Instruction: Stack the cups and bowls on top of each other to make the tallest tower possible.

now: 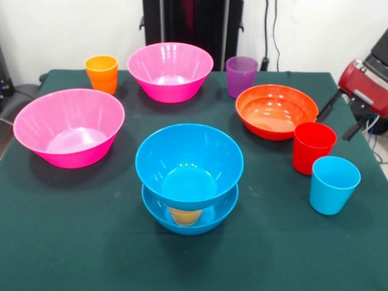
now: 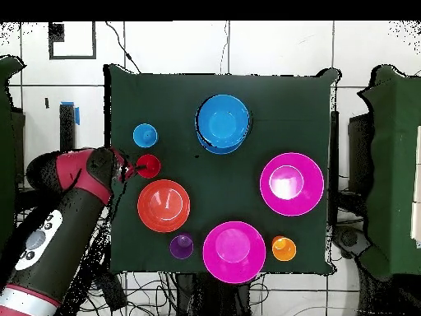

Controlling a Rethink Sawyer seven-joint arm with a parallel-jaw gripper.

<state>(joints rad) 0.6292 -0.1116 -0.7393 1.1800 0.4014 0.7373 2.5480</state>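
The claw is open: in the front view the red arm shows at the right edge, cut off by the frame, and the claw's dark fingers are held wide apart. On the green worktop the tower stands near the front: a blue bowl over a yellow cup, mostly hidden, inside a second blue bowl. A red cup and a light blue cup stand to its right.

From overhead the arm's end reaches the red cup, though its tips are too dark to read. The yellow cup is hidden there.
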